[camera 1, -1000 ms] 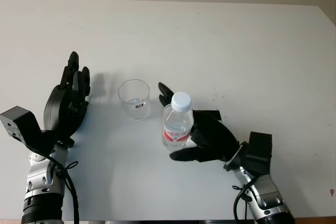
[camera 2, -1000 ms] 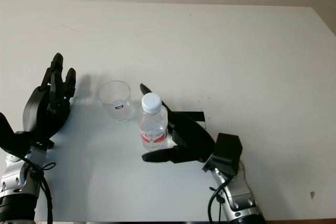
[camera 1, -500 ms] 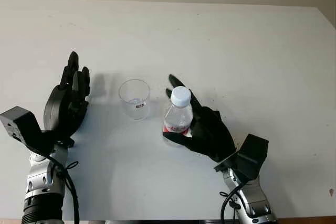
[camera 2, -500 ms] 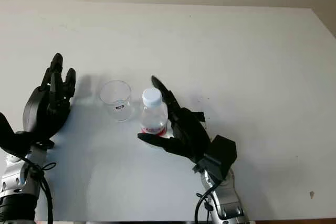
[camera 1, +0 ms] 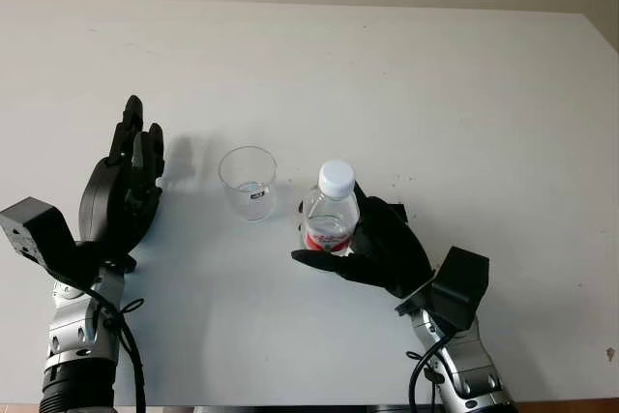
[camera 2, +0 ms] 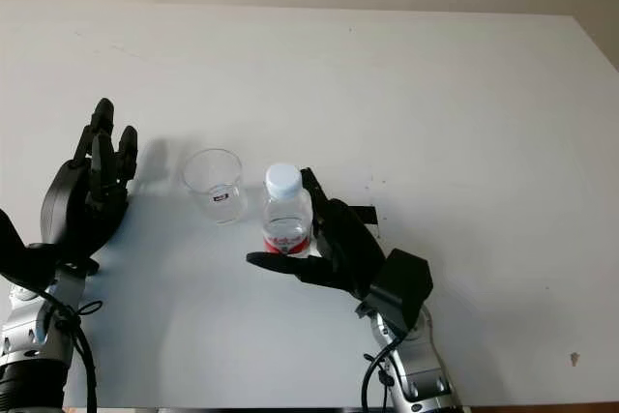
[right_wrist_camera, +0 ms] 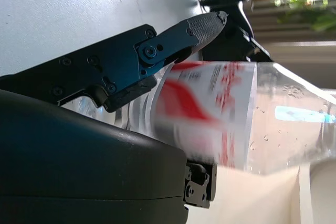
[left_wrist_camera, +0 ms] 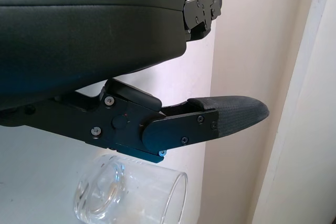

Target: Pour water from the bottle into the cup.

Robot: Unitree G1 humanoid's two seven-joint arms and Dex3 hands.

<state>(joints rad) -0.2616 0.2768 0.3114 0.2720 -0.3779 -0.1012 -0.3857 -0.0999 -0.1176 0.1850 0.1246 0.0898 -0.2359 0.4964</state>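
Black plastic and rubber-padded fingers up close: the right hand point(camera 1: 372, 244) is wrapped round the water bottle point(camera 1: 330, 212) at its red label band, thumb point(camera 1: 319, 260) on the near side, the other fingers behind. The bottle stands upright, white cap point(camera 1: 336, 178) on, and whether its base is touching the white surface point(camera 1: 464, 113) or just off it I cannot tell. In the right wrist view the padded fingertip point(right_wrist_camera: 207, 24) lies at the edge of the label.

That thin, soft plastic will likely dent if squeezed hard, and the smooth label could slip, so the mid-body hold at the band looks the sensible place: near the weight, clear of the neck. It seems light, only partly filled. The cap would have to come off before anything pours.

Just beside the bottle, on the left, sits the clear glass cup point(camera 1: 248, 181), upright, round, thin-walled, easily tipped by a nudge.

Farther left, the left hand point(camera 1: 124, 191) is open and holds nothing, just beside the cup.
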